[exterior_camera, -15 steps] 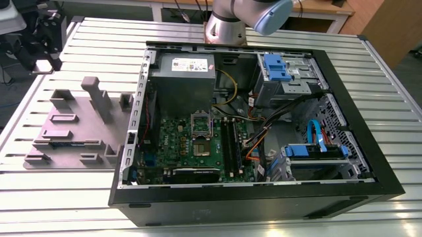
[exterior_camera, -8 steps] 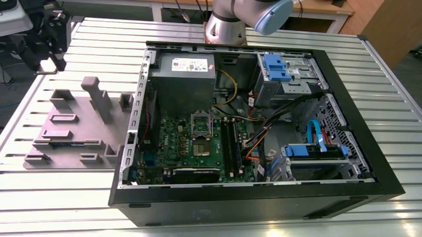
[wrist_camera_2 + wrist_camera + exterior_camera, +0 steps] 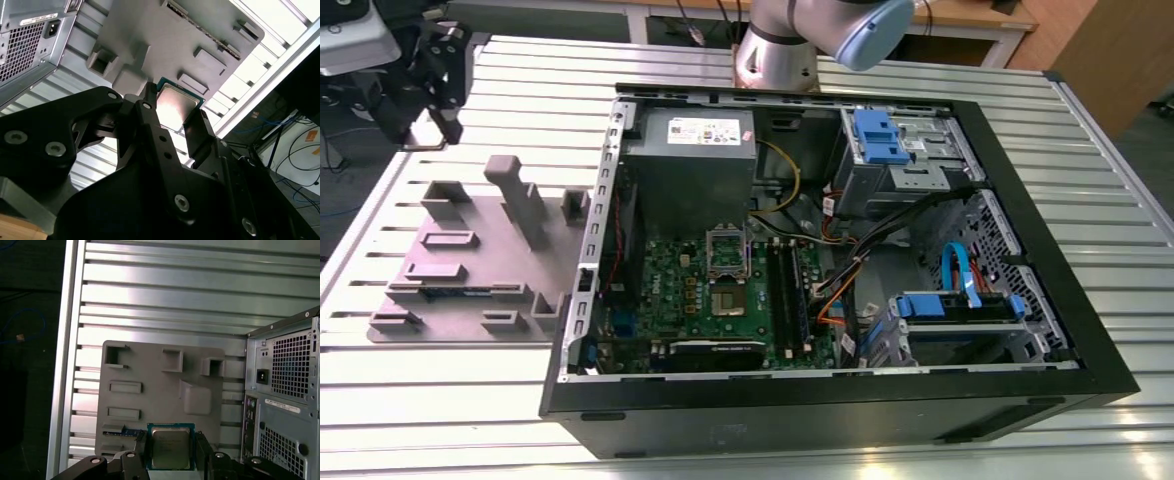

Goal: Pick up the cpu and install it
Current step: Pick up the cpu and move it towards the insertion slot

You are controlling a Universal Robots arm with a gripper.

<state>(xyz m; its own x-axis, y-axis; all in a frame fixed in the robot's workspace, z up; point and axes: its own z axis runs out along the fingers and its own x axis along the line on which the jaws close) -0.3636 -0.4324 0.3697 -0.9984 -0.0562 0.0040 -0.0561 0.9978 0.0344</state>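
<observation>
The cpu [image 3: 170, 447] is a small flat square chip with a dull silver top and a green rim. In both wrist views it sits between my two black fingers [image 3: 202, 452], held above the near edge of the grey parts holder [image 3: 160, 385]. My gripper [image 3: 176, 122] is shut on the cpu [image 3: 175, 106]. In the exterior view my gripper [image 3: 427, 125] hangs over the table at the far upper left, beyond the grey holder [image 3: 467, 260]. The open computer case [image 3: 854, 400] lies at the exterior view's right, its green motherboard [image 3: 707, 300] carrying a square socket [image 3: 727, 299] with a dark centre.
A grey power supply box [image 3: 687, 170] fills the case's upper left corner. Blue drive brackets [image 3: 881, 135] and loose cables [image 3: 961, 270] crowd the case's right half. The case's rear panel [image 3: 285, 405] stands close beside the holder. Everything rests on a ribbed aluminium table [image 3: 454, 400].
</observation>
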